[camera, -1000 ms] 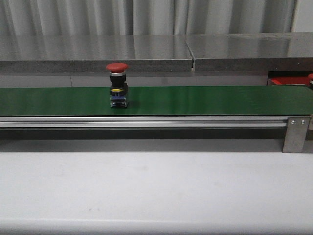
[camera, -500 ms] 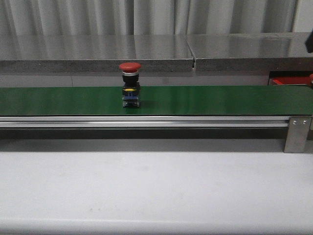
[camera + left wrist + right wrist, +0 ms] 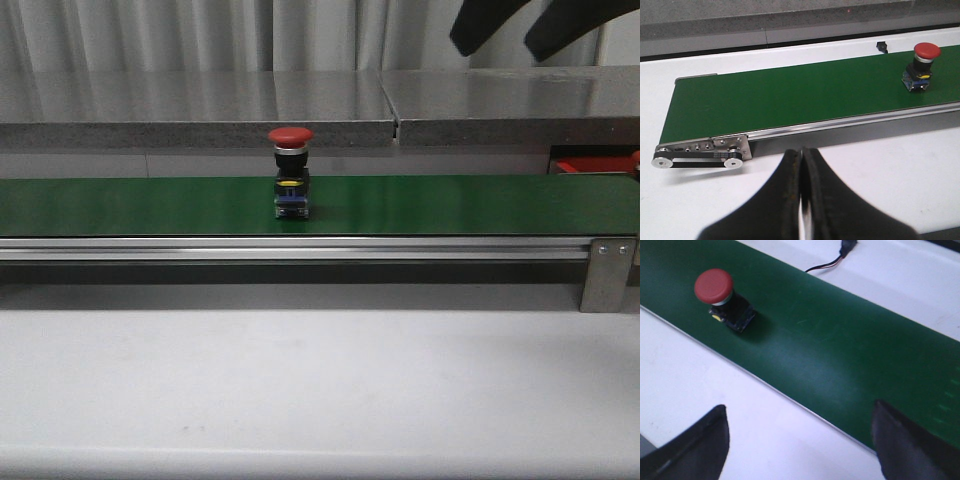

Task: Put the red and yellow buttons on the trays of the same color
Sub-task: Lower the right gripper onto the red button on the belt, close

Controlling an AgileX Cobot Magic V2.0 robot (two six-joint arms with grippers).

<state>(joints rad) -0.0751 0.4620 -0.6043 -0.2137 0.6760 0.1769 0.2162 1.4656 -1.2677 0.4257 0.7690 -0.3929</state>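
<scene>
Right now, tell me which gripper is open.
The right gripper: its fingers stand wide apart above the green belt. The left gripper has its fingers pressed together.

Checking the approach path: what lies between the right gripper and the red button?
Only bare green belt between the right gripper and the red button, seen in the right wrist view.

A green conveyor belt point(image 3: 420, 205) is carried on the white tabletop point(image 3: 320, 380); a red button point(image 3: 291, 172) is stood upright on the belt.

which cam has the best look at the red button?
Right wrist view: the red mushroom-head push button is close, cap and black base clear. Front view shows its upright side profile; left wrist view shows it small and far.
</scene>
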